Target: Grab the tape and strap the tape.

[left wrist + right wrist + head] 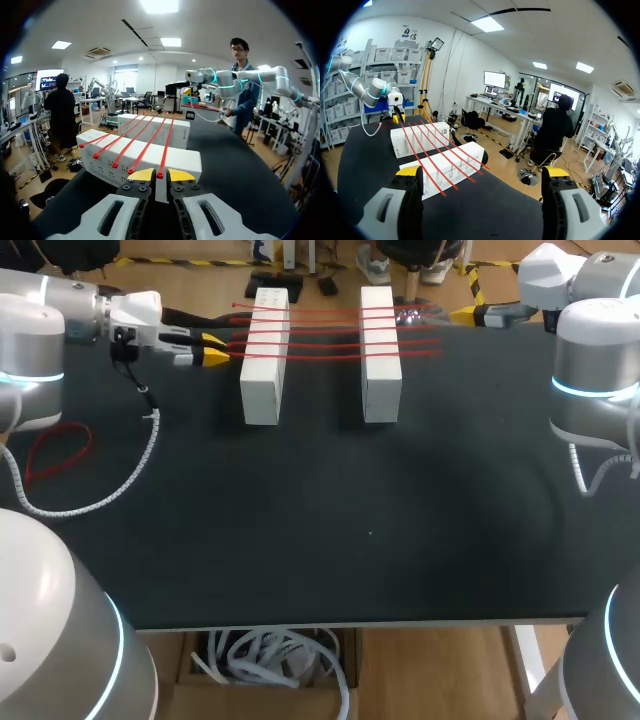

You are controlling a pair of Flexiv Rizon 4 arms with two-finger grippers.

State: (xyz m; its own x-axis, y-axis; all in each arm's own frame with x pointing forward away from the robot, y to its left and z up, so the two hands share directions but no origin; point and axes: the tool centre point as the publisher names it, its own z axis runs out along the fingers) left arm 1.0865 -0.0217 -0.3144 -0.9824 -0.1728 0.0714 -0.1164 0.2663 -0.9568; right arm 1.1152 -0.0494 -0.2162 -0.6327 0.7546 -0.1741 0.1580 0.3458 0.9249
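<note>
Closing on one end of the red tape (166, 146) with the still-parted tips of our left gripper (160, 175), we see its length run straight ahead across the two white blocks (260, 400) toward our right gripper (482, 172), spread wide beyond them.

Two white blocks (260, 395) (standing parallel) on black table (370, 530).

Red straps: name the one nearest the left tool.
The end strap on the robot's side; its tip lies at the left tool, the others lie aside.
</note>
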